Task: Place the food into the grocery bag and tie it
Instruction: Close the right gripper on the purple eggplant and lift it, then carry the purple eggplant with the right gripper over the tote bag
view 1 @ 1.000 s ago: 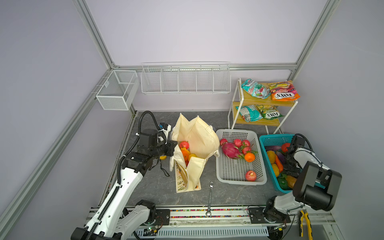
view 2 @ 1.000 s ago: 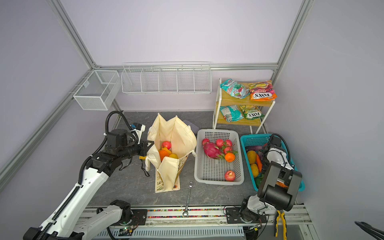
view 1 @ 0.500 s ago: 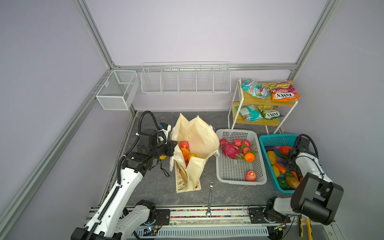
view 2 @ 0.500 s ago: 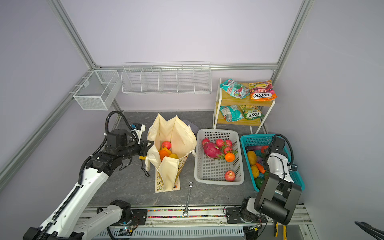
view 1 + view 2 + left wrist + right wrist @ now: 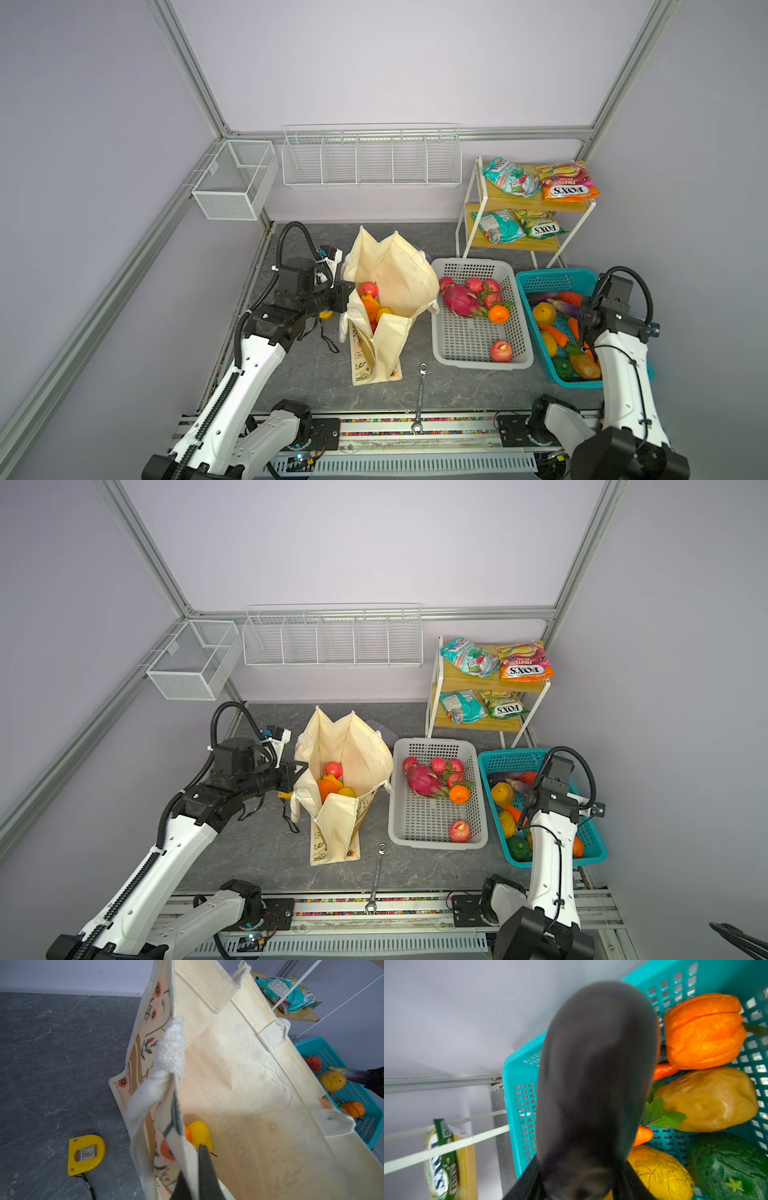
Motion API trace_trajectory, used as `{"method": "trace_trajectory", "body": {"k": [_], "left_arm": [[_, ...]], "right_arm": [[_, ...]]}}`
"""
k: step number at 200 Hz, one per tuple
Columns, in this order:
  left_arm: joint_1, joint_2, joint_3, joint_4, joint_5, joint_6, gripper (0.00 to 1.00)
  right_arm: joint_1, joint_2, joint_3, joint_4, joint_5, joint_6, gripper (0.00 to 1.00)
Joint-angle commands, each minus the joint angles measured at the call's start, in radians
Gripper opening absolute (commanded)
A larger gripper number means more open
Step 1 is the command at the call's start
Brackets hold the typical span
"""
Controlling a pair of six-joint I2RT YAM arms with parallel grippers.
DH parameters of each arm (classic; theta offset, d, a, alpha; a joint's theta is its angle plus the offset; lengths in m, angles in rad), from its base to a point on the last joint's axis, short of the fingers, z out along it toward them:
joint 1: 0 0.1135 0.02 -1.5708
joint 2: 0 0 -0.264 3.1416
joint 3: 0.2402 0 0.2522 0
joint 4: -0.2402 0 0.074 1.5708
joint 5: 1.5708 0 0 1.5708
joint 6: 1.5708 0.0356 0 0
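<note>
Grocery bag [image 5: 399,270] stood open, left gripper [image 5: 193,1178] pinching its rim tight. Over at the teal basket [image 5: 552,278], right gripper [image 5: 577,1180] clamped the purple eggplant [image 5: 596,1074] between its jaws.

Left claw [image 5: 192,1167] pinched tight, arm outstretched; right claw [image 5: 579,1176] clamped, wrist pointing down.

The cream floral grocery bag [image 5: 399,274] stands upright and open, its rim pinched in my left claw [image 5: 194,1178], with red, orange [image 5: 371,308] and yellow pieces [image 5: 385,311] inside. The dark purple eggplant [image 5: 591,1074] is clamped in my right claw [image 5: 579,1172].
</note>
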Motion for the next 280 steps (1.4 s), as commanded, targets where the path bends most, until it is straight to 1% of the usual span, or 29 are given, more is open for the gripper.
{"method": "trace_trajectory", "body": {"k": [1, 29, 52, 67, 90, 95, 113, 135, 147, 170, 188, 204, 220, 261, 280], "left_arm": [[-0.006, -0.016, -0.002, 0.01, 0.024, 0.011, 0.0], [-0.006, -0.014, -0.003, 0.014, 0.031, 0.01, 0.0], [-0.006, -0.012, -0.003, 0.015, 0.035, 0.008, 0.0], [-0.006, -0.015, -0.003, 0.016, 0.036, 0.008, 0.0], [-0.006, -0.017, -0.003, 0.017, 0.039, 0.007, 0.0], [-0.006, -0.017, -0.003, 0.017, 0.038, 0.006, 0.0], [-0.006, -0.017, -0.003, 0.017, 0.039, 0.007, 0.0], [-0.008, -0.015, -0.003, 0.017, 0.04, 0.007, 0.0], [-0.008, -0.016, -0.003, 0.018, 0.041, 0.006, 0.0], [-0.008, -0.015, -0.003, 0.018, 0.042, 0.005, 0.0], [-0.008, -0.018, -0.003, 0.018, 0.041, 0.006, 0.0], [-0.008, -0.018, -0.003, 0.018, 0.041, 0.005, 0.0], [-0.008, -0.021, -0.003, 0.018, 0.04, 0.005, 0.0], [-0.008, -0.026, -0.002, 0.018, 0.038, 0.006, 0.0], [-0.008, -0.042, -0.002, 0.014, 0.005, 0.004, 0.0]], "right_arm": [[0.082, -0.067, 0.059, -0.081, 0.025, -0.054, 0.37], [0.204, -0.125, 0.121, -0.112, 0.054, -0.081, 0.36], [0.325, -0.158, 0.177, -0.12, 0.113, -0.104, 0.34], [0.399, -0.159, 0.224, -0.132, 0.15, -0.129, 0.34], [0.525, -0.127, 0.282, -0.1, 0.153, -0.195, 0.34], [0.552, -0.114, 0.293, -0.09, 0.155, -0.21, 0.34], [0.715, -0.054, 0.34, -0.049, 0.195, -0.273, 0.34], [0.921, 0.032, 0.403, 0.02, 0.299, -0.371, 0.34], [1.046, 0.095, 0.445, 0.08, 0.351, -0.46, 0.35], [1.209, 0.231, 0.54, 0.149, 0.38, -0.613, 0.34], [1.309, 0.355, 0.623, 0.189, 0.381, -0.74, 0.35], [1.367, 0.456, 0.696, 0.208, 0.37, -0.833, 0.35], [1.39, 0.556, 0.767, 0.197, 0.33, -0.877, 0.35], [1.394, 0.725, 0.898, 0.111, 0.178, -0.903, 0.35], [1.395, 0.791, 0.957, 0.037, 0.122, -0.894, 0.36]]}}
